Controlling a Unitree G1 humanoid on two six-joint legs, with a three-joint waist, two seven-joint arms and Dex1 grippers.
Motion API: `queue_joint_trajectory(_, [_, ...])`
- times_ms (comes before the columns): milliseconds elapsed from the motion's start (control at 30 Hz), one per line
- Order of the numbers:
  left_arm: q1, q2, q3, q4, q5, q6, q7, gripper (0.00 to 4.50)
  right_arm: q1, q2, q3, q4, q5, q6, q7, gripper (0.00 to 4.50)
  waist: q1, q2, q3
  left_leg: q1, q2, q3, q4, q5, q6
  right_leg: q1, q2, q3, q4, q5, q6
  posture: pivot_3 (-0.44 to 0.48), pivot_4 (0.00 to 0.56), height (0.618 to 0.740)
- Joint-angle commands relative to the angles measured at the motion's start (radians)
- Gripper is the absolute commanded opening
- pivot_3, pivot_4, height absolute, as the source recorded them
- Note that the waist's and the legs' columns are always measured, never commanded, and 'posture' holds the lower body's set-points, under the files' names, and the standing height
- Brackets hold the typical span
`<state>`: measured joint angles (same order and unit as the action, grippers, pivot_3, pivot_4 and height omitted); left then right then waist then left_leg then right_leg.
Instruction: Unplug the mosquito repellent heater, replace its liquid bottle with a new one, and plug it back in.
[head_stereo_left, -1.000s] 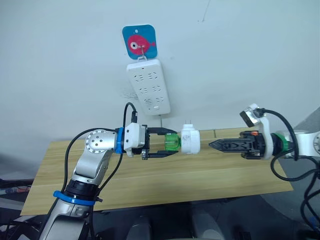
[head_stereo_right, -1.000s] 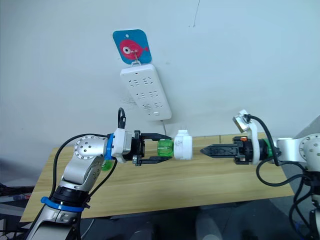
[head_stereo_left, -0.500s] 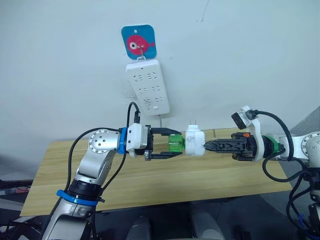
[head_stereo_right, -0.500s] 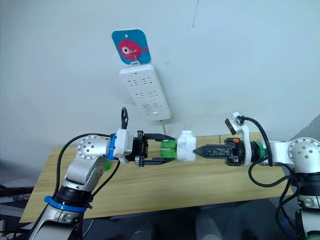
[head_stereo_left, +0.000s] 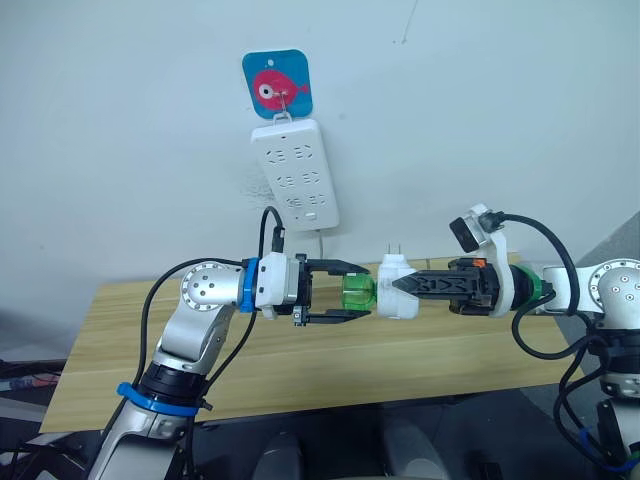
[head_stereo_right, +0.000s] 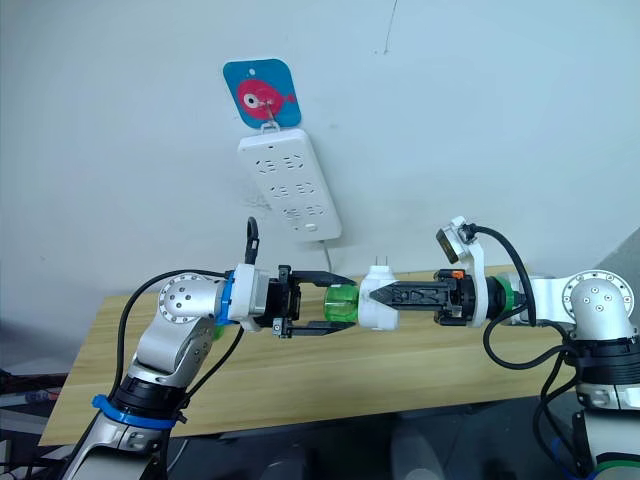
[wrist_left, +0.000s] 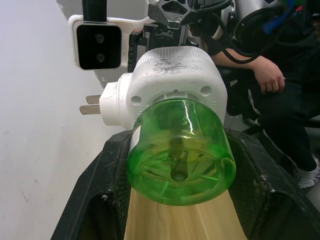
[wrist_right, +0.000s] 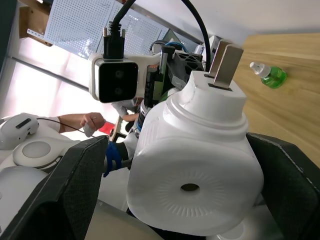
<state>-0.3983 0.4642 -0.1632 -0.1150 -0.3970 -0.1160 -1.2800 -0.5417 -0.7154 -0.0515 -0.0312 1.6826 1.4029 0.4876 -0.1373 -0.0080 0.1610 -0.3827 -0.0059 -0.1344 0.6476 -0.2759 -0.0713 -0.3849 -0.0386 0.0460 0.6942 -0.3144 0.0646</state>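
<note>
In the left eye view the heater (head_stereo_left: 398, 291) is already unplugged and held in mid-air above the surface (head_stereo_left: 300, 350), well clear of the power strip (head_stereo_left: 296, 173) on the wall under a fish sign (head_stereo_left: 278, 84). The left gripper (head_stereo_left: 342, 298) grasps the green bottle (head_stereo_left: 358, 296) still fixed in the heater, and the right gripper (head_stereo_left: 400, 285) has its fingers around the white body. In my judgement the bottle is about to be separated; fitting a new one and replugging remain. The right eye view shows the same pale wooden surface against a plain white wall. In the left wrist view the bottle sits between the black fingers (wrist_left: 110, 165), prongs (wrist_left: 91, 104) to one side, and a seated person (wrist_left: 280, 75) is behind. In the right wrist view the heater's vent hole (wrist_right: 188, 187) faces the camera; a spare bottle (wrist_right: 266, 75) lies on the surface.
</note>
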Motion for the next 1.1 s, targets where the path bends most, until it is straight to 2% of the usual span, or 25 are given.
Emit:
queue_joint_trajectory(33, [-0.004, -0.008, -0.005, -0.024, -0.008, -0.021, 0.004, 2.28, -0.018, 0.003, 0.004, -0.025, 0.057, 0.005, 0.001, 3.89, 0.000, 0.000, 0.000, 0.000, 0.000, 0.000, 0.000, 0.000, 0.000, 0.000, 0.000, 0.000, 0.000, 0.000, 0.000, -0.115, 0.112, 0.734])
queue_joint_trajectory(133, [-0.002, -0.013, -0.008, -0.022, -0.003, -0.033, 0.007, 2.28, -0.013, 0.009, 0.012, -0.032, 0.067, -0.001, -0.012, 3.02, 0.000, 0.000, 0.000, 0.000, 0.000, 0.000, 0.000, 0.000, 0.000, 0.000, 0.000, 0.000, 0.000, 0.000, 0.000, -0.116, 0.112, 0.734])
queue_joint_trajectory(333, [-0.004, -0.016, -0.012, -0.013, 0.005, -0.032, 0.017, 2.28, -0.008, 0.014, 0.015, -0.037, 0.069, -0.007, -0.024, 3.01, 0.000, 0.000, 0.000, 0.000, 0.000, 0.000, 0.000, 0.000, 0.000, 0.000, 0.000, 0.000, 0.000, 0.000, 0.000, -0.115, 0.111, 0.734])
queue_joint_trajectory(400, [-0.005, -0.006, -0.015, -0.021, 0.006, 0.016, 0.032, 2.28, -0.006, 0.015, 0.013, -0.040, 0.067, -0.010, -0.025, 3.01, 0.000, 0.000, 0.000, 0.000, 0.000, 0.000, 0.000, 0.000, 0.000, 0.000, 0.000, 0.000, 0.000, 0.000, 0.000, -0.115, 0.111, 0.734])
queue_joint_trajectory(500, [-0.042, 0.048, -0.025, -0.057, -0.076, 0.387, 0.108, 2.28, -0.003, 0.014, 0.008, -0.044, 0.054, -0.014, -0.022, 3.01, 0.000, 0.000, 0.000, 0.000, 0.000, 0.000, 0.000, 0.000, 0.000, 0.000, 0.000, 0.000, 0.000, 0.000, 0.000, -0.112, 0.111, 0.734])
queue_joint_trajectory(600, [-0.176, 0.127, -0.003, -0.034, -0.306, 0.945, 0.154, 2.28, 0.007, 0.000, 0.004, -0.066, 0.031, -0.010, -0.006, 3.01, 0.000, -0.001, 0.000, -0.001, 0.000, -0.002, 0.001, 0.000, 0.000, 0.000, 0.000, -0.001, 0.002, 0.000, 0.000, -0.110, 0.114, 0.734])
queue_joint_trajectory(633, [-0.206, 0.136, 0.009, -0.022, -0.353, 1.046, 0.164, 2.28, 0.010, -0.004, 0.003, -0.073, 0.027, -0.009, -0.001, 3.01, -0.001, 0.000, 0.000, -0.001, -0.001, -0.003, 0.002, 0.000, 0.000, 0.000, 0.000, -0.002, 0.002, 0.000, 0.000, -0.112, 0.114, 0.734])
queue_joint_trajectory(700, [-0.242, 0.132, 0.037, -0.011, -0.406, 1.133, 0.186, 2.28, 0.014, -0.007, 0.003, -0.078, 0.026, -0.011, 0.001, 3.01, -0.005, 0.000, 0.000, 0.000, -0.001, -0.002, 0.002, 0.000, 0.000, 0.000, 0.000, -0.002, 0.002, 0.000, 0.001, -0.116, 0.115, 0.734])
queue_joint_trajectory(833, [-0.229, 0.145, 0.026, -0.060, -0.389, 1.078, 0.151, 2.28, 0.019, -0.006, 0.002, -0.080, 0.032, -0.022, -0.006, 3.01, -0.010, 0.000, 0.000, 0.000, 0.000, -0.001, 0.001, 0.000, 0.000, 0.000, 0.001, -0.002, 0.001, 0.000, 0.000, -0.119, 0.116, 0.734])
queue_joint_trajectory(900, [-0.195, 0.171, -0.008, -0.085, -0.296, 0.932, 0.111, 3.01, 0.023, -0.008, -0.001, -0.079, 0.042, -0.026, -0.013, 3.01, -0.009, 0.000, 0.000, 0.000, 0.001, -0.001, 0.000, 0.000, 0.000, -0.001, 0.001, -0.002, 0.001, 0.000, 0.000, -0.121, 0.117, 0.734])
queue_joint_trajectory(1067, [-0.089, 0.172, -0.032, -0.073, -0.082, 0.485, 0.034, 4.49, 0.030, -0.018, -0.011, -0.061, 0.060, -0.037, -0.030, 3.01, 0.003, 0.000, 0.000, 0.000, 0.000, 0.000, 0.001, 0.001, -0.002, 0.000, 0.000, 0.000, 0.001, 0.000, 0.000, -0.121, 0.119, 0.734])
queue_joint_trajectory(1100, [-0.056, 0.160, -0.020, -0.056, -0.046, 0.379, 0.032, 4.50, 0.031, -0.020, -0.012, -0.057, 0.058, -0.038, -0.031, 3.01, 0.006, 0.000, 0.000, 0.000, 0.000, 0.000, 0.001, 0.000, 0.000, 0.000, 0.000, 0.000, 0.000, 0.000, 0.000, -0.121, 0.118, 0.734])
